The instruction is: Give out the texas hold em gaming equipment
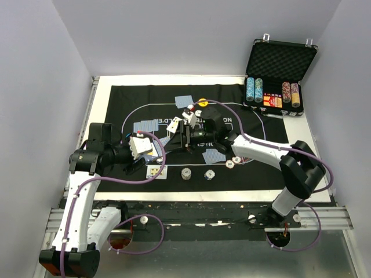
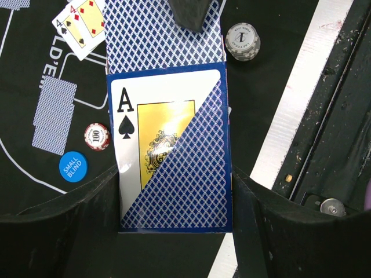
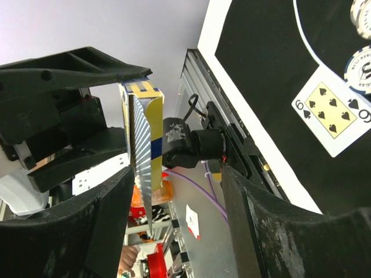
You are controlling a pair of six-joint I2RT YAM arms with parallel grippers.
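Observation:
My left gripper (image 1: pixel 141 147) is shut on the small deck box (image 2: pixel 174 156), which shows an ace of spades and a blue lattice. A blue-backed card (image 2: pixel 162 35) sticks out of its far end. My right gripper (image 1: pixel 184 138) is open at that far end, and one of its fingertips (image 2: pixel 191 11) lies over the card. In the right wrist view the box (image 3: pixel 142 139) is seen edge-on close to the left finger, with a wide gap between the jaws (image 3: pixel 174 226). Blue-backed cards (image 1: pixel 185 100), (image 1: pixel 146 125), (image 1: pixel 213 156) lie face-down on the mat.
The black felt mat (image 1: pixel 261 168) also carries a face-up card (image 1: pixel 155 171), chip stacks (image 1: pixel 186 173), (image 1: pixel 210 174), (image 1: pixel 230 163), a yellow disc (image 1: pixel 203 103) and a blue small-blind disc (image 2: pixel 73 167). An open chip case (image 1: pixel 278 92) stands at the back right.

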